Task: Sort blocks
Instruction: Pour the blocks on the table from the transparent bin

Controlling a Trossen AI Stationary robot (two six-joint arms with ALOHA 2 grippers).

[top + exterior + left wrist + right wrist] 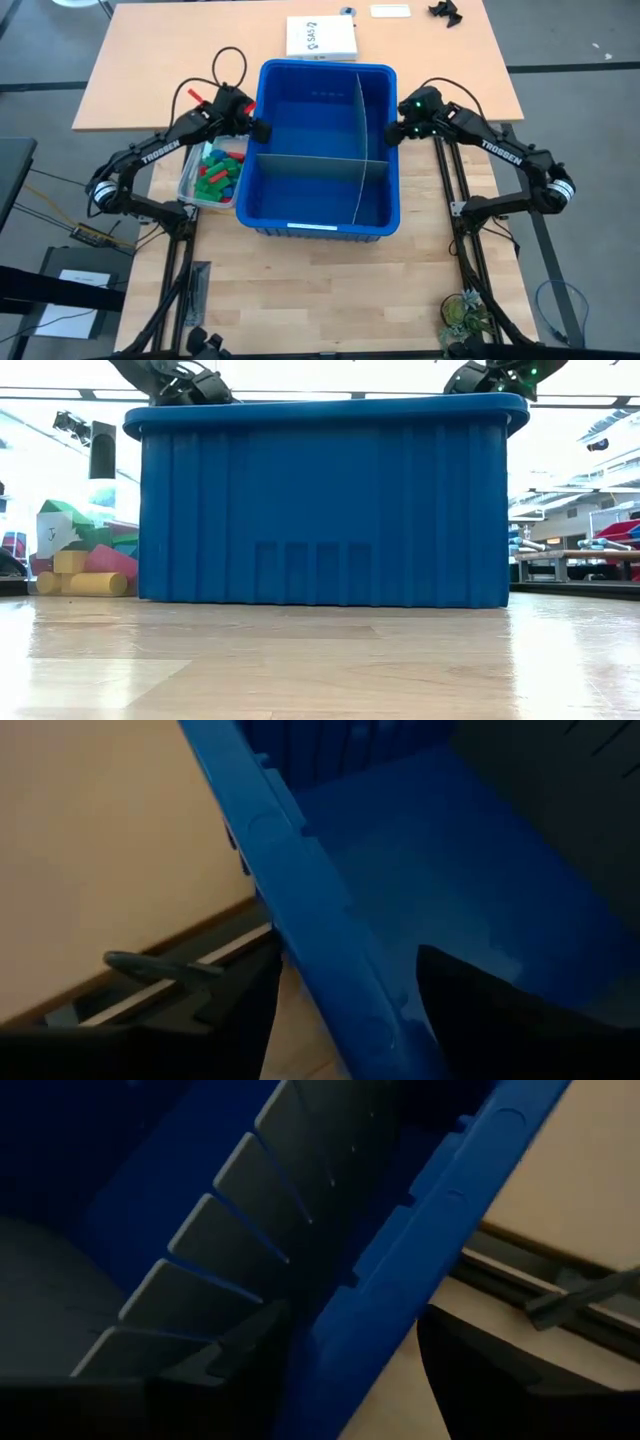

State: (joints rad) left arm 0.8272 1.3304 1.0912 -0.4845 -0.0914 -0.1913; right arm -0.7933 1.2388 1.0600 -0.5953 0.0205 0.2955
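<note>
A large blue bin (300,115) stands mid-table, split by grey dividers (310,160). The blocks (218,175), red, green and blue, lie in a small clear tub (188,190) against the bin's left wall. My left gripper (260,130) is open over the bin's left rim (330,950), one finger inside the bin and one outside. My right gripper (393,132) is open over the right rim (400,1270) in the same way. In the low view the bin's front wall (320,500) hides its inside. My left gripper straddles the bin's left rim (345,1000), slanting down from the table's left; I cannot tell whether its fingers touch the rim. My right gripper straddles the right rim (365,1330), slanting down from the table's right; whether its fingers touch shows no better.
A white box (322,38) lies on the far tabletop behind the bin, with a small white card (390,11) and a black part (445,10) at the far edge. Bare wood (320,290) stretches between the bin and the near edge.
</note>
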